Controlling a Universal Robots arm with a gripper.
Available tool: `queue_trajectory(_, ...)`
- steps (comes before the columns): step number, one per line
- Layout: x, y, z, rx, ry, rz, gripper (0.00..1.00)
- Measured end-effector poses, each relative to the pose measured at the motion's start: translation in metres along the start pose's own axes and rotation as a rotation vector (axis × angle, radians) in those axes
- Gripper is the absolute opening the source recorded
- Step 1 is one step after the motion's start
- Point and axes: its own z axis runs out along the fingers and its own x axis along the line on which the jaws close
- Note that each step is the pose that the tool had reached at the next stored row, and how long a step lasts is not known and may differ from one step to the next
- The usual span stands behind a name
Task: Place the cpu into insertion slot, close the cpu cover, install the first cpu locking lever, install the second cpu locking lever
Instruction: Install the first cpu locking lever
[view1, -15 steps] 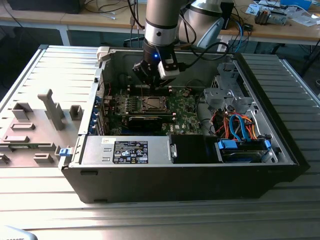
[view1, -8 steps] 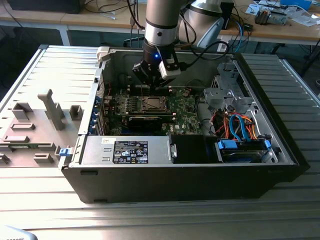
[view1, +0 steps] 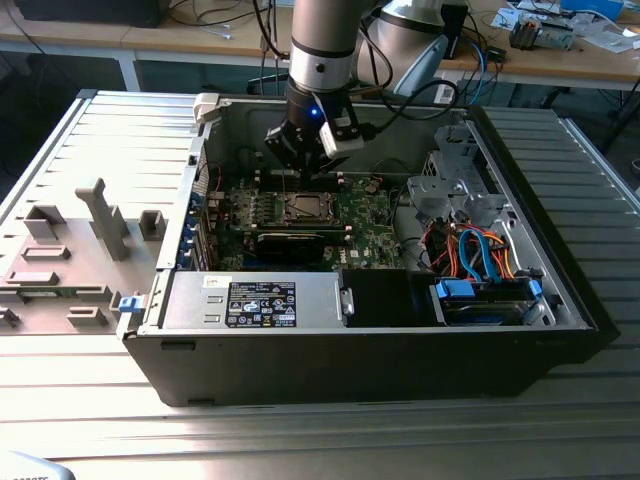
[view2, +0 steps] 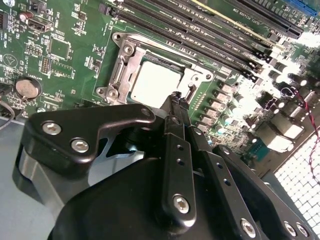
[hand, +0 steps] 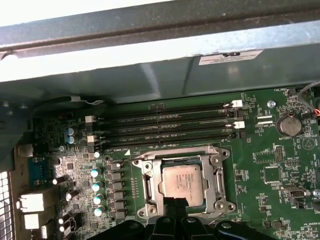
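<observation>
The exterior view looks down from in front of the open computer case (view1: 400, 330), far enough back to take in the whole motherboard (view1: 365, 215). Both wrist views hang close above that motherboard (view2: 65, 60) (hand: 270, 165), facing down from opposite sides of the insertion slot (view2: 155, 82) (hand: 182, 185), which all three share.
</observation>
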Motion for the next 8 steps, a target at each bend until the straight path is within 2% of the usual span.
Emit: queue_trajectory(8,0.0000,0.0000,0.0000,0.0037,-0.0006,-0.062,0.11)
